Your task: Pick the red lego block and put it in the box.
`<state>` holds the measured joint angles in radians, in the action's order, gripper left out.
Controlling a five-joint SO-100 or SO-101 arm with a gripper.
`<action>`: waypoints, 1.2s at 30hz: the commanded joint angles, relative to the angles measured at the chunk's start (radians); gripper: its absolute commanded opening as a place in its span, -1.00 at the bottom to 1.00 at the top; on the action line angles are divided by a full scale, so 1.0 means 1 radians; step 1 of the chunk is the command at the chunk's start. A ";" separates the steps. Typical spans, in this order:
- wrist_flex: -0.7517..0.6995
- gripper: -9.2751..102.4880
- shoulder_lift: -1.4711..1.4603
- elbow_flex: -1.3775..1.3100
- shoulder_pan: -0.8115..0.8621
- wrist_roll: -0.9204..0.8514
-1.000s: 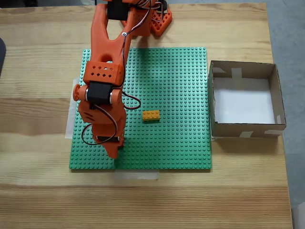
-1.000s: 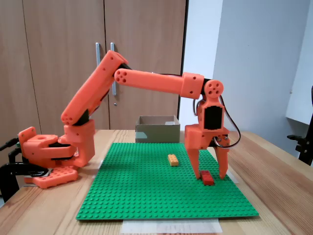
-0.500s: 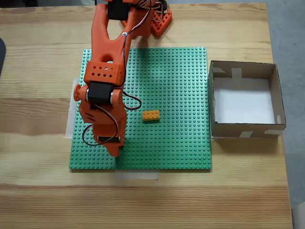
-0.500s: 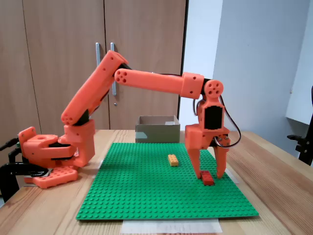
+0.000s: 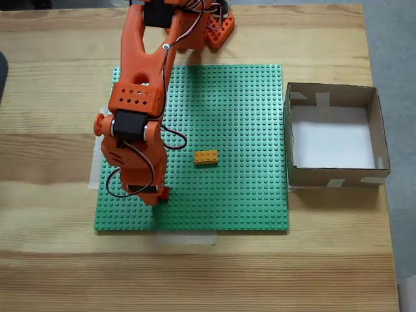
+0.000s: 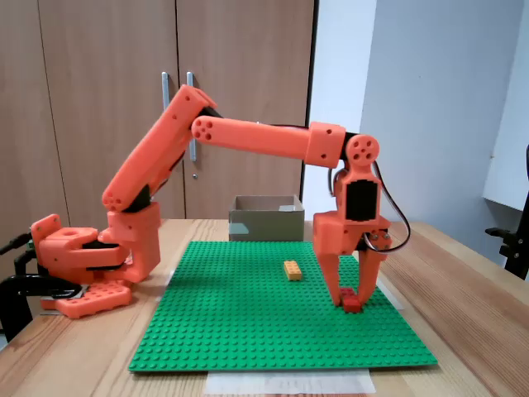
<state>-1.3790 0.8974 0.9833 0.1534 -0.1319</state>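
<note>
The red lego block (image 6: 353, 306) rests on the green baseplate (image 6: 248, 322) near its right edge in the side-on fixed view. My gripper (image 6: 351, 298) points straight down over it, closing on the block, with a finger to each side. From above, the wrist hides most of the block; a red corner (image 5: 165, 192) peeks out beside the gripper (image 5: 156, 197). The box (image 5: 331, 95), brown cardboard with a white bottom, stands open off the baseplate's right edge in the view from above, and behind the plate as the box (image 6: 266, 223) in the side-on view.
An orange-yellow brick (image 5: 206, 156) lies mid-plate, between the gripper and the box; it shows too as the brick (image 6: 293, 270). The arm's base (image 6: 83, 256) sits on the wooden table (image 5: 58, 260) by the plate's far edge. Cupboard doors stand behind.
The fingers have drawn together from a wide stance around the red block. The wrist has shifted slightly left in the view from above. The block has stayed on the plate.
</note>
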 commanded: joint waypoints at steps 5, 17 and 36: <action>-0.006 -0.64 0.032 -0.043 0.005 -0.008; -0.025 -0.75 0.071 -0.037 -0.003 0.008; 0.028 -0.84 0.422 0.195 0.044 0.014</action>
<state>-1.3652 1.2011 1.1612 0.1856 -0.1104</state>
